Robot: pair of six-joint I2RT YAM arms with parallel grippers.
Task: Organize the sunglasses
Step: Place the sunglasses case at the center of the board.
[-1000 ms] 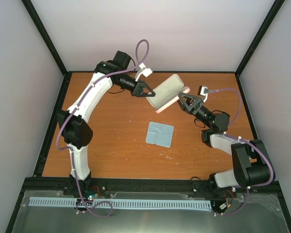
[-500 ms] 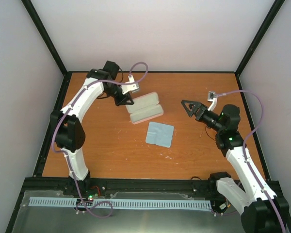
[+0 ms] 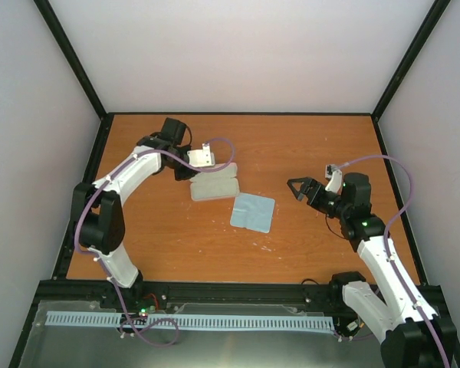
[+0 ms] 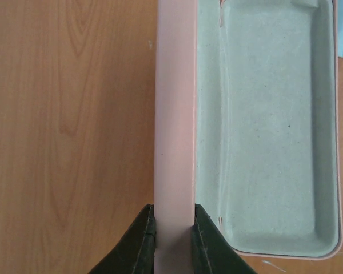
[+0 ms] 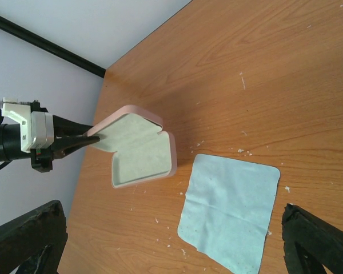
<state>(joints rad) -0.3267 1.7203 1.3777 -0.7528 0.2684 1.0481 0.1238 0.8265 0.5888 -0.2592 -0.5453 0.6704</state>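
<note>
— So, what is at the counter (image 3: 314, 146)?

— Biggest is the pink case (image 3: 215, 186). It is open, left of the middle, with its pale lining showing. One half hangs above the wood and the other is raised.

— And beside it?

— A light blue cloth (image 3: 253, 211), spread flat just right of the case, near it but apart.

— The arms?

— The left end effector (image 4: 174, 220) is clamped on the thin pink edge of the raised half, one finger on each side. The right end effector (image 3: 295, 191) hangs over the wood to the right of the cloth, fingers spread wide, gripping nothing.

— And the sunglasses?

— I cannot make them out in any view, so I cannot tell where they are.
</note>
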